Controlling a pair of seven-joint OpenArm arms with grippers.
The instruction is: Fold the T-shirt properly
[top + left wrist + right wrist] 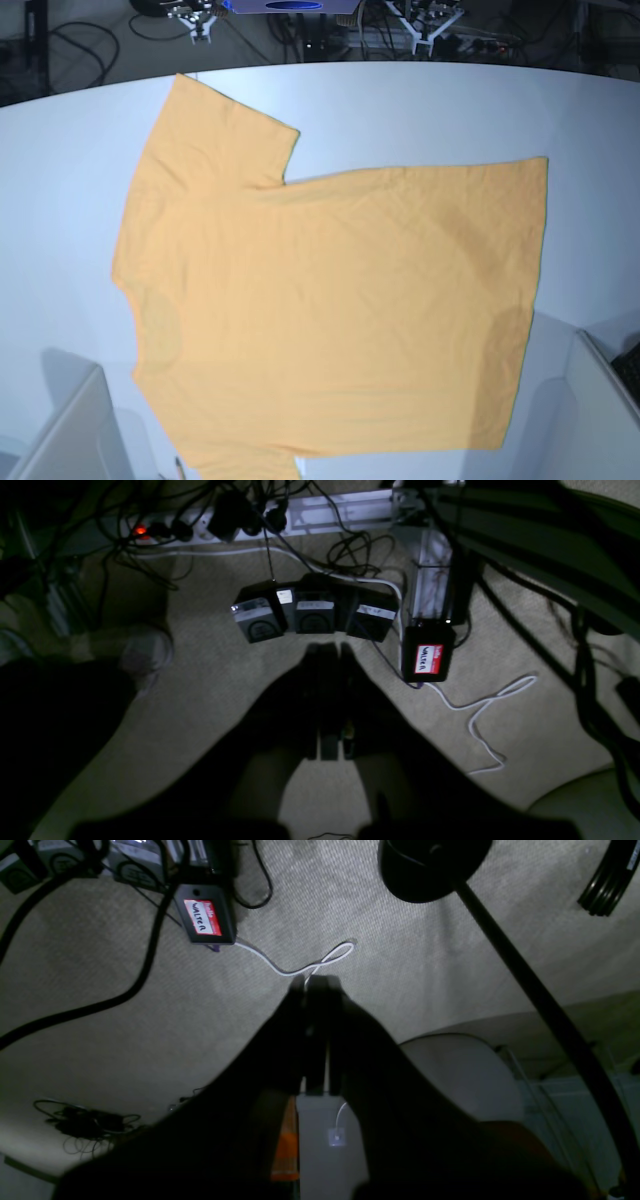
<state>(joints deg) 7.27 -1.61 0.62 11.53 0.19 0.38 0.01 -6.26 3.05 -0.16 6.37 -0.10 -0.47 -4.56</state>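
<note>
The yellow-orange T-shirt (330,310) lies spread flat on the white table (420,110) in the base view, plain side up. One sleeve (220,130) points to the far left and the hem (530,300) is on the right. No script or tag shows. My left gripper is at the top edge of the base view. My left gripper (330,652) and right gripper (316,984) each show in their own wrist view. Both are shut, hold nothing, and point down at the carpeted floor, away from the shirt.
Grey arm housings sit at the table's near corners (60,430) (605,400). On the floor are foot pedals (310,612), a power strip (200,530), a black box with a red label (427,655) (205,920), cables and a black stand (430,865).
</note>
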